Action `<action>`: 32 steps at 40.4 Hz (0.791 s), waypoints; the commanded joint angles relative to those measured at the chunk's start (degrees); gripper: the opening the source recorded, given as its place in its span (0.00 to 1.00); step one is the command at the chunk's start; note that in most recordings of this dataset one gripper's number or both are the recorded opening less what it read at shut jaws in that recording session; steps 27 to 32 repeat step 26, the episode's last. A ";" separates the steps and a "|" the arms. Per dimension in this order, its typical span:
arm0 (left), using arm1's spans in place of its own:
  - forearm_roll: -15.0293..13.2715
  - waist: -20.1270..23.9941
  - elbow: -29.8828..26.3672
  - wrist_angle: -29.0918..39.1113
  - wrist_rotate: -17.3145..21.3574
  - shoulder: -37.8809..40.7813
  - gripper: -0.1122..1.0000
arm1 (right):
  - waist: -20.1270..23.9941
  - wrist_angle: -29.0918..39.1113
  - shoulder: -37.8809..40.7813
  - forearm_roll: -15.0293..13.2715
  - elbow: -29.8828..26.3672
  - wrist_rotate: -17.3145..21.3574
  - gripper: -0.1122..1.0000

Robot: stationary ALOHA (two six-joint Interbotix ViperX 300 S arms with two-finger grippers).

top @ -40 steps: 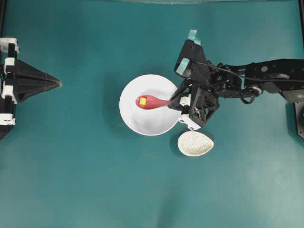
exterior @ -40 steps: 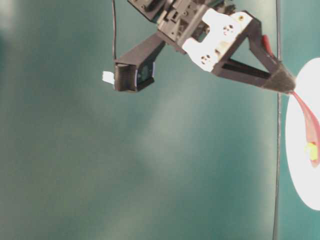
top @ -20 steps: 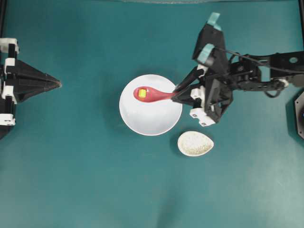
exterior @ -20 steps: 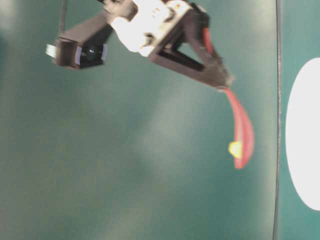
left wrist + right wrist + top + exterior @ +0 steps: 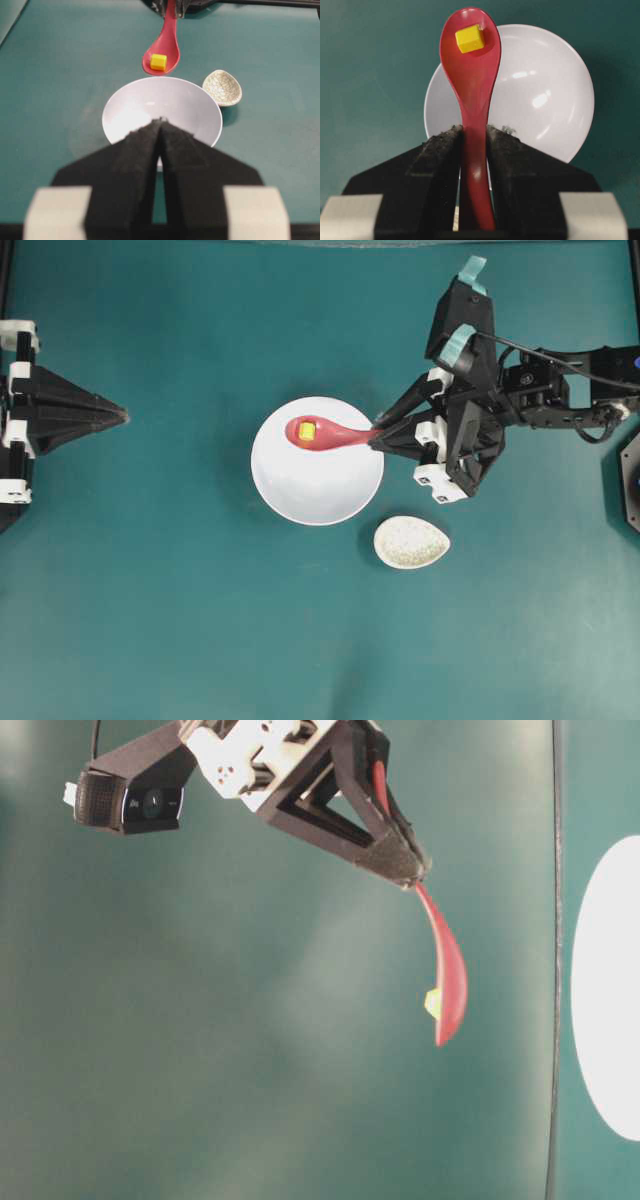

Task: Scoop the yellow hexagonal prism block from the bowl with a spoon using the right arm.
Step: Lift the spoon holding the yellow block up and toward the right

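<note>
From overhead, my right fingers at center right are clamped on the handle of the spoon, whose scoop holds the yellow block over the upper part of the white bowl; my left fingers sit pressed together at the far left. At table level, the spoon hangs clear of the teal surface. In my right wrist view the block lies near the scoop's tip, above the bowl.
</note>
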 commanded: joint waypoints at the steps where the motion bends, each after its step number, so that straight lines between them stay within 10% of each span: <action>1: 0.09 0.18 -1.67 -0.18 -0.09 -0.09 0.09 | 0.18 -0.26 -1.05 -0.09 -0.70 -0.09 0.31; 32: 0.09 0.18 -1.76 -0.18 -0.09 -0.18 0.09 | 0.18 -0.09 -3.96 -0.09 1.41 -0.44 0.31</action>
